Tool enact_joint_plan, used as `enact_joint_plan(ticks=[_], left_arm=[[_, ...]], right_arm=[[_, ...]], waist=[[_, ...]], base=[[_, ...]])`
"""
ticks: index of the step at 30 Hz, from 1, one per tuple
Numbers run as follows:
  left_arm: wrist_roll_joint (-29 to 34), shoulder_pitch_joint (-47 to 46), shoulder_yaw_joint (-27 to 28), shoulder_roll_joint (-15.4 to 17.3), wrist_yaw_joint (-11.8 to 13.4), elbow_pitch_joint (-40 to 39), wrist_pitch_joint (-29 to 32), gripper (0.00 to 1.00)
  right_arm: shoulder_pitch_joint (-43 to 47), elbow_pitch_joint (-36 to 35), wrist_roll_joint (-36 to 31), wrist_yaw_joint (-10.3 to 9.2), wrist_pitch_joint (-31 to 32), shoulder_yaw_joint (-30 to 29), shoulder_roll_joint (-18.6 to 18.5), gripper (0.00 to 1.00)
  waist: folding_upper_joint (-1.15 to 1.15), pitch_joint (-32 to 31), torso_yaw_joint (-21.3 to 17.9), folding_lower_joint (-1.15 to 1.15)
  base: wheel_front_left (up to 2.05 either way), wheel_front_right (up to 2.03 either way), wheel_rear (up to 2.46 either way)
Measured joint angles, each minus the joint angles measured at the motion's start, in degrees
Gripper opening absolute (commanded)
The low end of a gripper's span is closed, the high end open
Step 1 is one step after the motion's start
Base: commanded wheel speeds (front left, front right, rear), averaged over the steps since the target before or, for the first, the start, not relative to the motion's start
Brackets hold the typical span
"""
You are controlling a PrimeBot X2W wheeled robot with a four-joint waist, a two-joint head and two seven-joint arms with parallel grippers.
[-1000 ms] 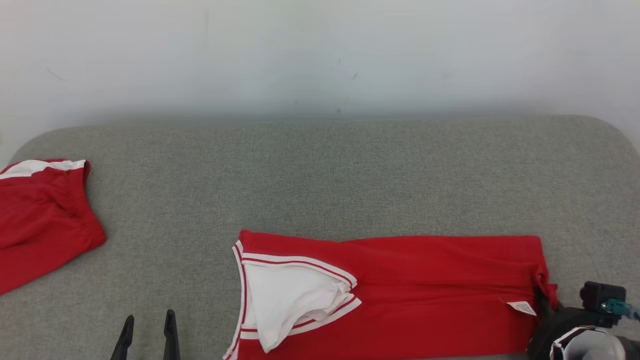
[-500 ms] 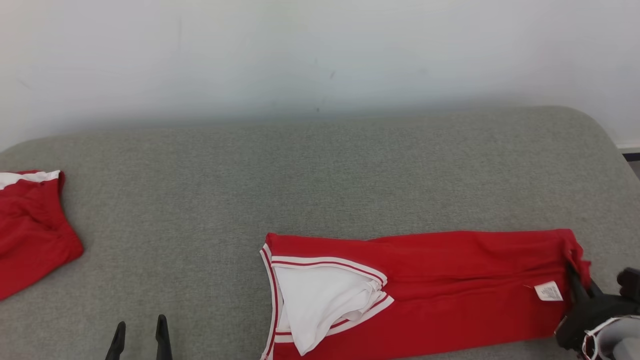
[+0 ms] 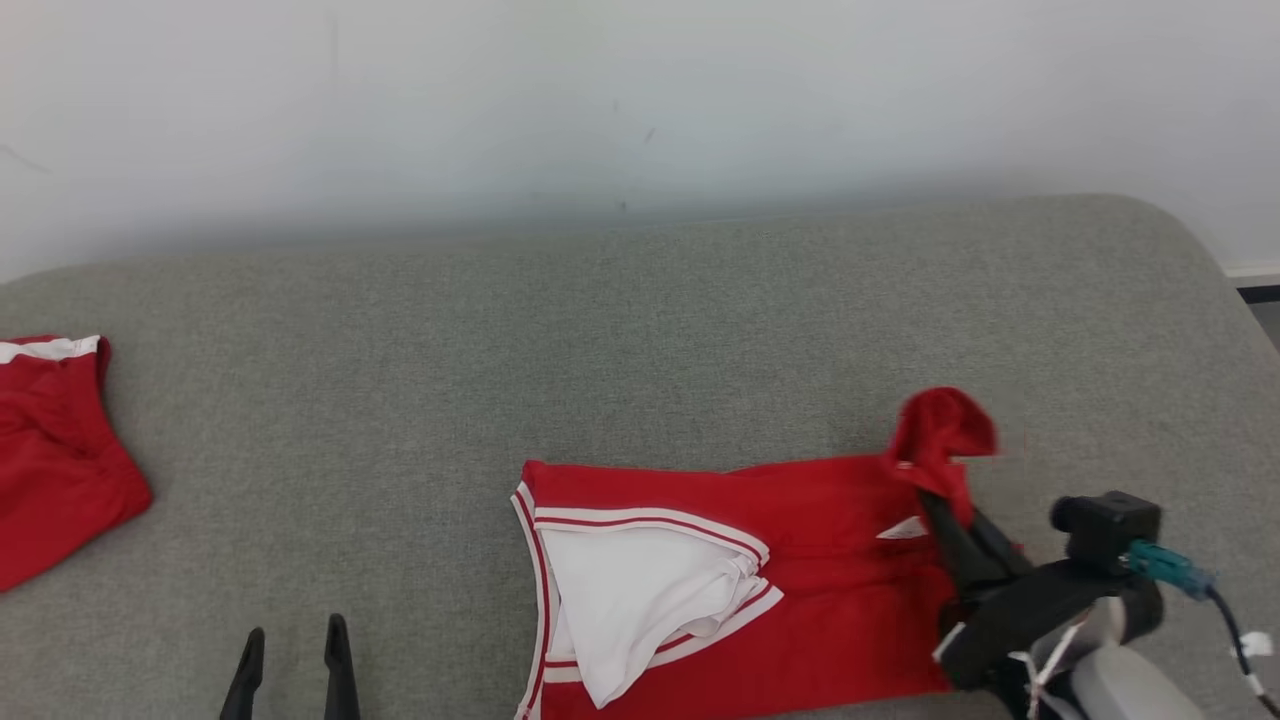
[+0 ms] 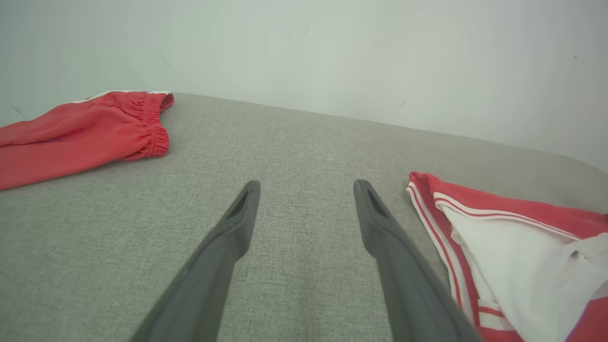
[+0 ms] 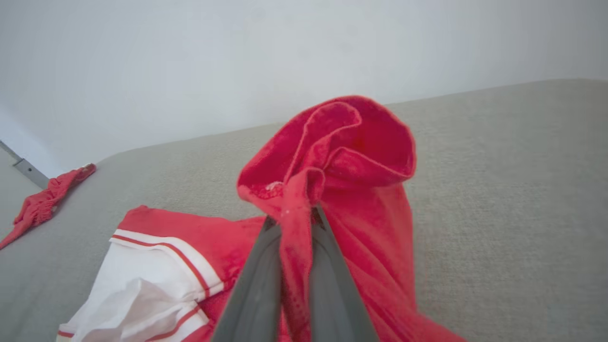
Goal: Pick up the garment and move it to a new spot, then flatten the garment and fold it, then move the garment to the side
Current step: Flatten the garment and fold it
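Observation:
A red garment (image 3: 800, 560) with white striped trim and a white inner panel lies at the near middle of the grey cushion (image 3: 640, 330). Its right end is lifted and bunched above the rest. My right gripper (image 3: 935, 500) is shut on that raised red edge, and the right wrist view shows the garment (image 5: 332, 161) pinched between the two fingers (image 5: 256, 285). My left gripper (image 3: 293, 645) hovers open over bare cushion to the garment's left, with nothing between its fingers (image 4: 237, 213). The garment's striped corner (image 4: 475, 228) lies just to their right.
A second red piece with a white band (image 3: 50, 440) lies at the cushion's left edge, seen as red elastic-waist cloth (image 4: 85, 133) in the left wrist view. A pale wall (image 3: 640, 100) rises behind the cushion. The cushion's right edge curves off near the floor (image 3: 1262, 310).
My right gripper has lifted the garment's right end and carried it leftward, folding it over the rest. The head camera has shifted a little. My left gripper stays put.

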Motion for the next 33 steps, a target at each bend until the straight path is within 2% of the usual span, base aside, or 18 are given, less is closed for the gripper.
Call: enact_joint_plan(ticks=[5,10,18,31,32,33], left_arm=[[-0.08,-0.12,-1.02,-0.01,0.38,0.34,0.00,1.00],[-0.33,-1.40,-2.58,-0.03,0.46,0.71,0.00,1.00],[-0.87,-3.62,-4.92,-0.02,0.67,1.18,0.00,1.00],[-2.49,-4.97,-7.14,-0.02,1.23,2.66,0.00,1.00],[-2.49,-4.97,-7.05,-0.02,1.23,2.70,0.00,1.00],[-2.49,-4.96,-6.97,-0.02,1.23,2.77,0.00,1.00]], right_arm=[[0.38,-6.92,-1.89,0.00,3.85,1.90,4.57,0.00],[-1.12,-7.36,-4.09,0.00,6.10,4.35,10.46,0.00],[-5.08,-2.54,-5.52,0.00,6.89,7.11,15.43,0.00],[-8.88,10.71,-7.94,0.00,4.20,10.29,17.79,0.00],[-9.11,11.11,-7.75,0.00,4.17,10.67,17.91,0.24],[-9.16,11.28,-6.91,0.00,3.91,10.94,18.08,1.00]], waist=[[0.00,0.28,1.35,0.00],[0.00,0.65,3.36,0.00],[0.00,1.77,6.62,0.00],[0.00,2.87,10.87,0.00],[0.00,2.84,10.80,0.00],[0.00,2.77,10.67,0.00]], base=[[0.00,0.00,0.00],[0.00,0.00,0.00],[0.00,0.00,0.00],[0.00,0.00,0.00],[0.00,0.00,0.00],[0.00,0.00,0.00]])
